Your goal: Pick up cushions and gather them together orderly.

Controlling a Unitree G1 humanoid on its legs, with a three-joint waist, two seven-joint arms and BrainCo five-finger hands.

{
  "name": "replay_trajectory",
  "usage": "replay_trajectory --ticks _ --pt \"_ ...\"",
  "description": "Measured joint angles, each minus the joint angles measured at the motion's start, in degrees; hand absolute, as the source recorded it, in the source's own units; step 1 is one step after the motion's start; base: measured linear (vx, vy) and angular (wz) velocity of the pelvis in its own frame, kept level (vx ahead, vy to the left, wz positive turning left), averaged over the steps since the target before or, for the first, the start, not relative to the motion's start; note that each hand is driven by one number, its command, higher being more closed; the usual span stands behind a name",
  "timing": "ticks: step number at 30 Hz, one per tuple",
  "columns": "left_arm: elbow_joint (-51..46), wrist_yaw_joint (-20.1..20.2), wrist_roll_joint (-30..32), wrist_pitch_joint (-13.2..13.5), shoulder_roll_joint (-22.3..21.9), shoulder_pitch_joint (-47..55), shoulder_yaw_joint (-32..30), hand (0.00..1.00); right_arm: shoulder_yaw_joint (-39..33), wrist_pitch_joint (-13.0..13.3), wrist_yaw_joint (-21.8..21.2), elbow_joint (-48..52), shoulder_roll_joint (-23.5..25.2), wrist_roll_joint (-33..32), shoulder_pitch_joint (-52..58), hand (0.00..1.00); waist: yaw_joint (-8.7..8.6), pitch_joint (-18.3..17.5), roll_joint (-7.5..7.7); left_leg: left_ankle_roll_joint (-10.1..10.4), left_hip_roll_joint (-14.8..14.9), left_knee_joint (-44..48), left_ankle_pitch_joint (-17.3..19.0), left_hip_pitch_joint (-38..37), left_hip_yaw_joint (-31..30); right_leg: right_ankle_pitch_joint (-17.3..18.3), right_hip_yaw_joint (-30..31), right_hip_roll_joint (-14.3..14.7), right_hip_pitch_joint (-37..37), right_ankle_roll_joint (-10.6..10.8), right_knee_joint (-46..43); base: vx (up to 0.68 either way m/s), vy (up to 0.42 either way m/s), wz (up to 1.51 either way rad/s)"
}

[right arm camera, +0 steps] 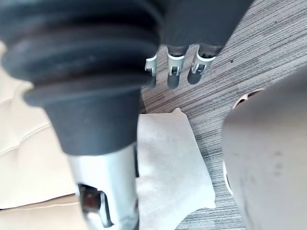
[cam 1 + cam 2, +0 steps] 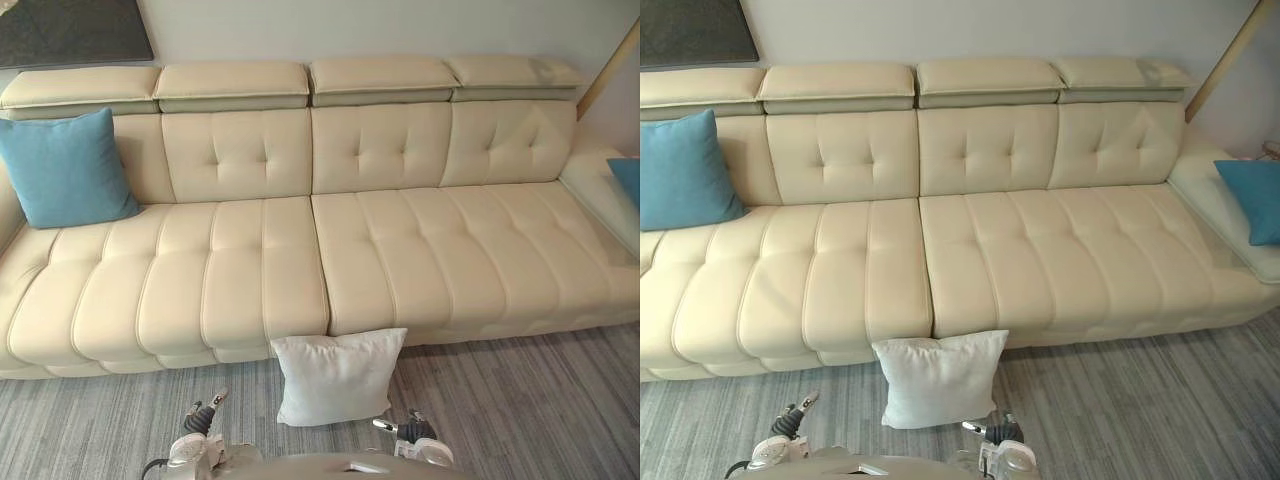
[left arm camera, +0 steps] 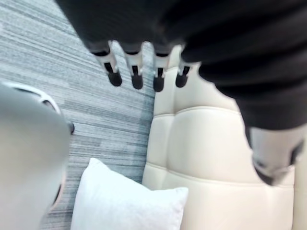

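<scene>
White cushion (image 2: 338,375) on the floor, both your hands free.
It stands on the grey carpet (image 2: 520,400) against the sofa (image 2: 400,250) front. Left blue cushion (image 2: 65,167) and right blue cushion (image 2: 1252,198) sit at the sofa's ends. Your left hand (image 2: 200,418) and right hand (image 2: 412,430) hang either side, fingers relaxed, grasping nothing.
</scene>
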State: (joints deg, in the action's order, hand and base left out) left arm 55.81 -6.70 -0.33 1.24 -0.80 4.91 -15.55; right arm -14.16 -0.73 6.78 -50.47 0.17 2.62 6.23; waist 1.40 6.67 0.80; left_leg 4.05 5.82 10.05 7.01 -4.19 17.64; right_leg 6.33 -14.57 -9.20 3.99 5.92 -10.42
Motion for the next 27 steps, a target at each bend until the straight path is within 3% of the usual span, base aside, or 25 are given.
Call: replay_trajectory --ticks 7,10,13,17,27 --pt "-0.75 -0.08 -0.06 0.01 0.05 0.2 2.34 0.0 1.08 0.45 1.3 0.16 -0.71 0.06 -0.03 0.0 0.39 0.42 -0.32 0.06 0.0 -1.89 -1.47 0.75 0.03 -0.76 0.31 0.59 -1.45 -0.49 0.61 -0.03 -0.013 -0.02" --pt "-1.99 -0.74 -0.8 0.03 0.41 -2.37 2.93 0.0 3.06 0.48 2.66 3.05 -1.55 0.07 -2.54 0.0 0.47 3.94 -0.73 -0.14 2.57 7.49 1.59 8.96 0.22 0.72 1.73 0.9 -9.11 -1.41 -6.47 -0.11 -0.028 -0.16" --pt "-4.9 -2.24 -2.6 0.03 2.35 -6.55 5.32 0.0 5.04 0.38 4.64 7.98 -2.03 0.05 -6.78 0.0 0.41 9.05 -0.42 -0.34 6.95 22.11 6.5 22.81 -0.47 4.49 3.55 1.5 -22.96 -2.39 -19.39 -0.24 -0.008 -0.25" --pt "-8.64 -4.29 -4.66 0.18 3.0 -10.22 7.0 0.0 5.74 0.43 7.31 13.9 -4.39 -0.07 -11.27 0.0 0.28 12.89 -0.38 -1.1 9.6 32.07 10.2 32.14 -0.08 7.38 6.36 1.59 -34.11 -2.86 -29.84 -0.19 -0.013 -0.27" --pt "-12.64 -7.26 -8.59 1.5 6.44 -25.1 7.11 0.0 3.82 0.42 13.86 18.48 -8.87 -1.35 -28.46 0.0 0.15 18.98 -0.59 -2.11 12.57 42.62 10.03 55.23 -0.44 6.77 9.09 1.7 -58.84 -4.55 -40.71 -0.11 -0.033 -0.1"
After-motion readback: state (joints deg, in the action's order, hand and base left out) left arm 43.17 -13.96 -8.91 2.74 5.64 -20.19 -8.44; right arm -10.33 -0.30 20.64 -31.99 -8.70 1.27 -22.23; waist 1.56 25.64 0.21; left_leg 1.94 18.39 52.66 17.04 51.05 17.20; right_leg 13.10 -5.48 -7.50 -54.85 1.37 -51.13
